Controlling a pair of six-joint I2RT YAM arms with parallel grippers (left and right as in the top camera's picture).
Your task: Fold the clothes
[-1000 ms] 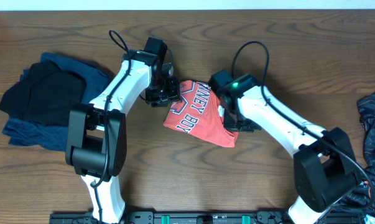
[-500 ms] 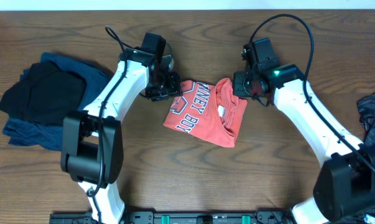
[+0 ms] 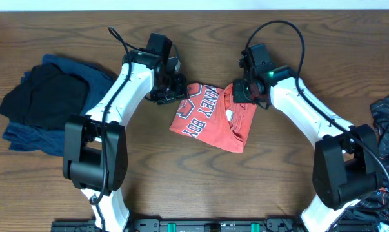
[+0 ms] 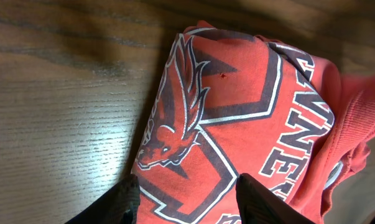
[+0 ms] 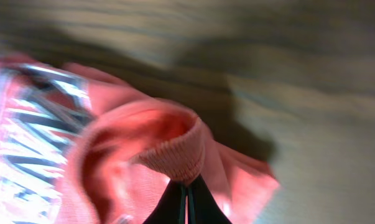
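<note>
Both grippers were at the coral-red T-shirt (image 3: 210, 119) on the wooden table (image 3: 291, 38).
Overhead: the left gripper (image 3: 170, 92) sat at the shirt's upper left corner and the right gripper (image 3: 240, 91) at its upper right. A dark pile of clothes (image 3: 46, 106) lay well outside the left fingers, and a dark plaid piece (image 3: 388, 119) well outside the right ones. Left wrist: the fingers (image 4: 128, 198) stood apart, with the printed front lying flat between and ahead of them and bare wood off to their left. Right wrist: the view was blurred, but the fingers were pressed together, nipping a ribbed edge of the shirt right at their tips.
</note>
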